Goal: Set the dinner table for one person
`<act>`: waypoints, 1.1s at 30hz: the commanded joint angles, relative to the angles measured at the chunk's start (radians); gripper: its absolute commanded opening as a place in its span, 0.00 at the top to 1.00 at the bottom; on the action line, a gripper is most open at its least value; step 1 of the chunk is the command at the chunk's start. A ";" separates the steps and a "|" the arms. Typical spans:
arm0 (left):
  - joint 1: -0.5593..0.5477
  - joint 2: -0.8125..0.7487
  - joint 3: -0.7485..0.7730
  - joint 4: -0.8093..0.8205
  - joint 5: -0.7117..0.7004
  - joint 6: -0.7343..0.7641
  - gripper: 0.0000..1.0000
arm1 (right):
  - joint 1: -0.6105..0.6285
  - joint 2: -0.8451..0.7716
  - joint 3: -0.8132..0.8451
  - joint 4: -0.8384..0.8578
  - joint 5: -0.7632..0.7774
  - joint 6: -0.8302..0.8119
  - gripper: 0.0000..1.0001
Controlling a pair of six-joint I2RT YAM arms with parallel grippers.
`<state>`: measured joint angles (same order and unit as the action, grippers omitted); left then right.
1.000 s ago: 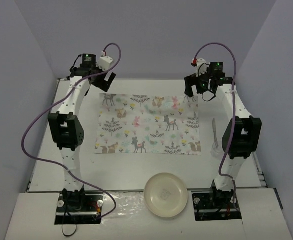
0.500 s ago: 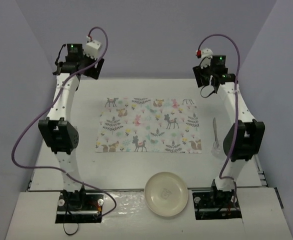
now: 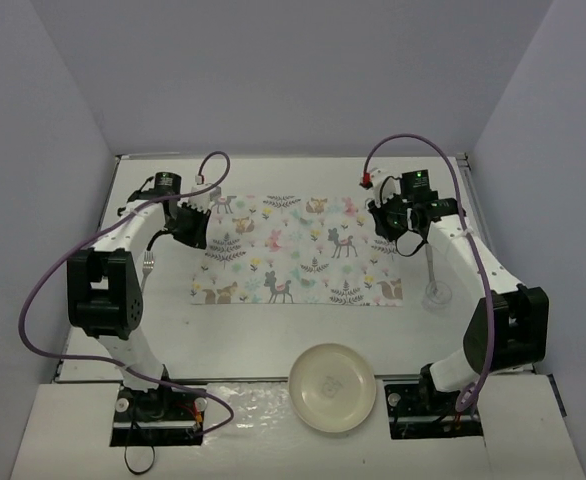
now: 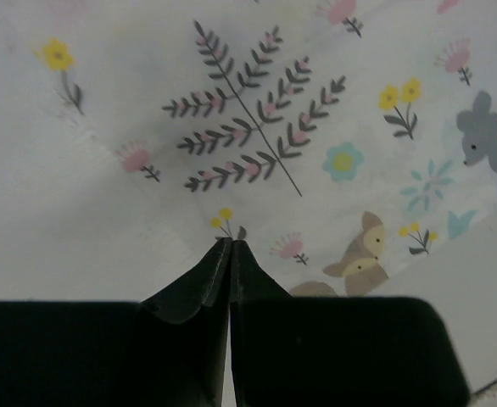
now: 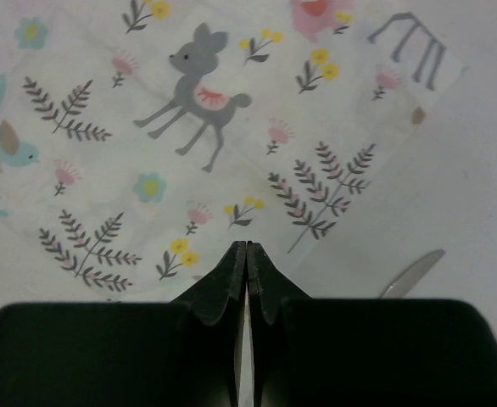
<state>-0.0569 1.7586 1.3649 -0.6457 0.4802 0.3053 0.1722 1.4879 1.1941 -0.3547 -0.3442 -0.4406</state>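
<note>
A printed placemat (image 3: pixel 299 250) is spread midway on the white table (image 3: pixel 273 335).
Top view: a plate (image 3: pixel 332 389) is set at the near edge. Left wrist: the left jaws are pressed together, empty, over the print. Right wrist: the right jaws are closed likewise, beside a utensil tip (image 5: pixel 411 273).

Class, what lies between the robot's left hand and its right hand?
Only the animal-printed placemat lies between the left hand and right hand, seen in the top external view.
</note>
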 commanded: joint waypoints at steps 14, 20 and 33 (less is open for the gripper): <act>-0.021 0.068 0.062 -0.115 0.181 0.091 1.00 | 0.073 0.206 0.029 -0.064 0.068 -0.031 1.00; -0.022 0.183 0.153 -0.183 0.184 0.119 1.00 | 0.073 0.243 0.036 -0.071 0.082 -0.019 1.00; -0.023 0.133 0.043 -0.145 0.198 0.146 1.00 | 0.098 0.176 0.060 -0.453 -0.087 -0.210 0.63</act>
<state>-0.0738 1.9726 1.4201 -0.7739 0.6574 0.3925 0.2413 1.7637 1.2351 -0.5182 -0.3200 -0.5141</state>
